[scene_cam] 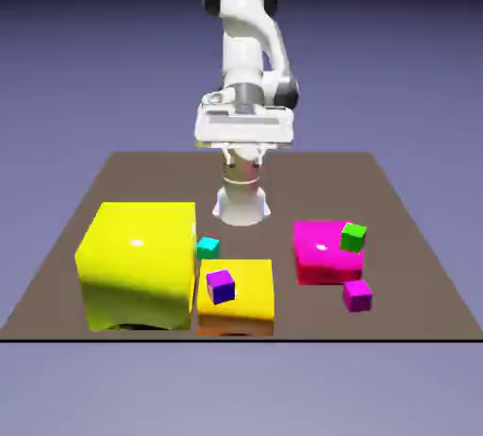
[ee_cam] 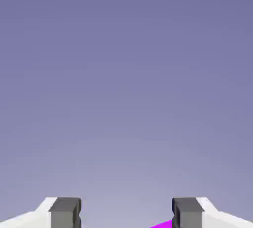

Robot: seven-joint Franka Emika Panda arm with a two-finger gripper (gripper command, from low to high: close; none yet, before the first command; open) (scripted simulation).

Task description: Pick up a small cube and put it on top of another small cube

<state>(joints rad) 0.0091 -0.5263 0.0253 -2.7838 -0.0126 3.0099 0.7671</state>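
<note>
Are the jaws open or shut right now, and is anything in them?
Open and empty. In the hand view the two grey fingertips stand wide apart with only backdrop between them; the gripper holds nothing.

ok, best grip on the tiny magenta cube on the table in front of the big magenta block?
Probably from straight above, the end effector closing on two opposite vertical faces of the tiny magenta cube. It sits flat on the brown table, apart from the big magenta block behind it, so its sides look free. It seems turned slightly, so a small wrist turn may be needed.
</note>
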